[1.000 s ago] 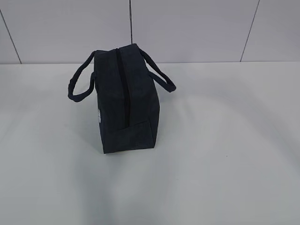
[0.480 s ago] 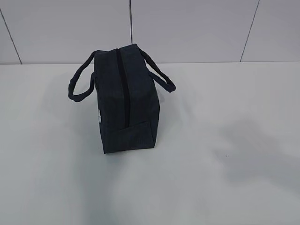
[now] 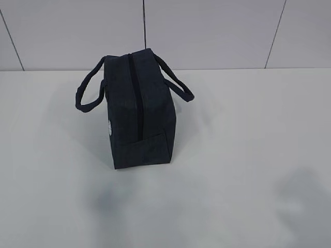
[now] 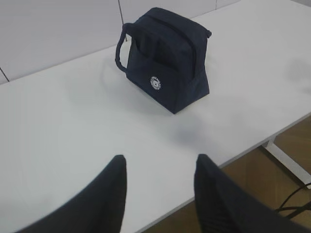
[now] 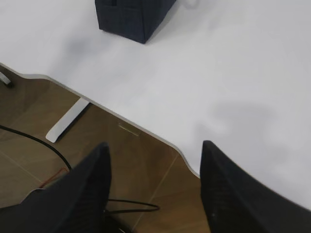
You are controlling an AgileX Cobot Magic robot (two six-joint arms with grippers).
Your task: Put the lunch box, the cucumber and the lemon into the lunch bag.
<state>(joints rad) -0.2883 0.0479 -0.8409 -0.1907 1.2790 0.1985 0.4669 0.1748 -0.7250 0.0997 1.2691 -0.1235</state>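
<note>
We see the lunch bag (image 3: 138, 111) standing upright on the white table (image 3: 248, 155), its top zipper (image 3: 133, 88) apparently closed and both handles (image 3: 88, 93) drooping outward. The left gripper (image 4: 160, 165) hangs over the table's near edge with fingers apart and empty; the right gripper (image 5: 155, 155) likewise stands spread and holds nothing. No lunch box, cucumber or lemon appears in any view, so we cannot tell whether they are already inside or have yet to be packed.

Lunch bag (image 3: 139, 116) upright on table (image 3: 248, 155) (left of centre)
</note>
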